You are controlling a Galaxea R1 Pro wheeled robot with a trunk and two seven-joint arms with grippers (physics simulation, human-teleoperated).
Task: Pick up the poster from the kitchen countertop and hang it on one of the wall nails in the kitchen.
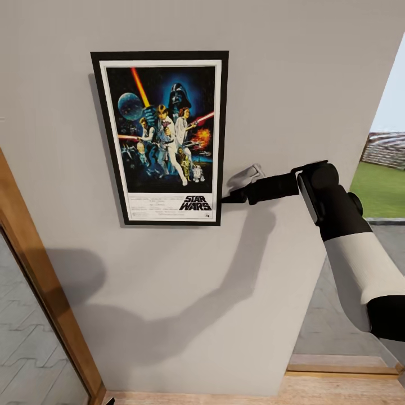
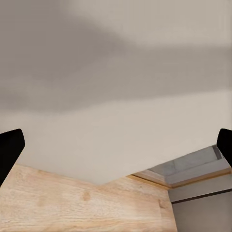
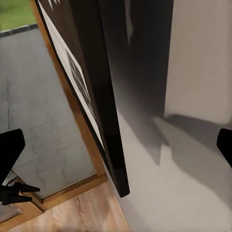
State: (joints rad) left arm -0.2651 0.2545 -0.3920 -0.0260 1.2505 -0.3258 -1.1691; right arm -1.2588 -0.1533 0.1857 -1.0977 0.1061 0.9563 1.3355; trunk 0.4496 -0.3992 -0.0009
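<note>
The Star Wars poster (image 1: pixel 166 138) hangs flat and upright against the pale grey wall (image 1: pixel 292 84); any nail behind it is hidden. My right gripper (image 1: pixel 236 188) reaches in at the poster's lower right edge. In the right wrist view the right gripper (image 3: pixel 116 150) is open, with fingertips (image 3: pixel 9 150) far apart, and the poster's black frame edge (image 3: pixel 104 111) runs through the gap without touching them. My left gripper (image 2: pixel 117 147) is open and empty, facing the wall's base and wooden floor. The kitchen countertop is out of view.
A wooden door frame (image 1: pixel 34 281) with glass stands left of the wall. To the right the wall ends at an opening onto grey paving and grass (image 1: pixel 382 191). Wooden floor (image 1: pixel 337 388) lies below.
</note>
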